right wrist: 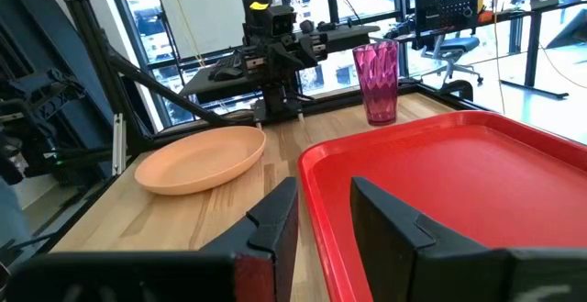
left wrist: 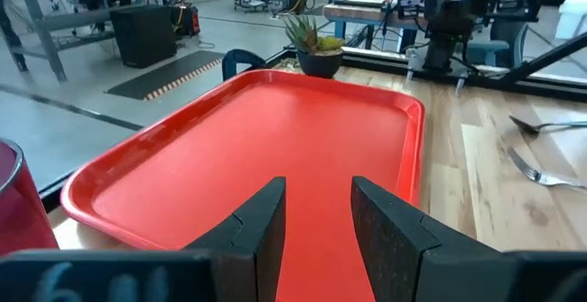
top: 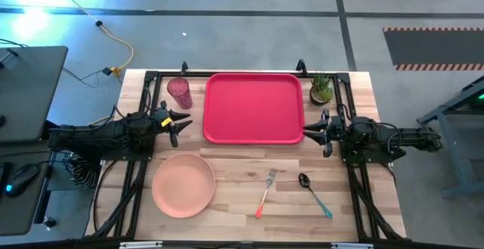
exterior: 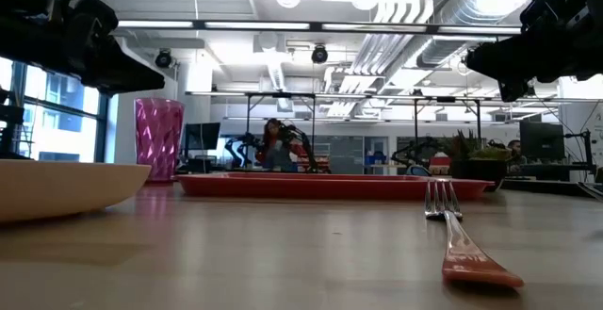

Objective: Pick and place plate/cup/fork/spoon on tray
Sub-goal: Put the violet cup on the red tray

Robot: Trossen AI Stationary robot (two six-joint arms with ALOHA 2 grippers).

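Observation:
The red tray (top: 255, 107) lies flat at the table's far middle. The dark-pink ribbed cup (top: 179, 92) stands upright left of it. The salmon-pink plate (top: 183, 185) rests at the near left. The fork (top: 267, 191) with its orange-red handle and the spoon (top: 313, 191) with its light-blue handle lie flat near the front, right of the plate. My left gripper (top: 181, 126) hovers open at the tray's left edge, empty. My right gripper (top: 318, 132) hovers open at the tray's right edge, empty.
A small green potted plant (top: 321, 88) stands at the tray's far right corner. Black frame rails run along the table's left and right sides. Bare wood lies between the tray and the plate, fork and spoon.

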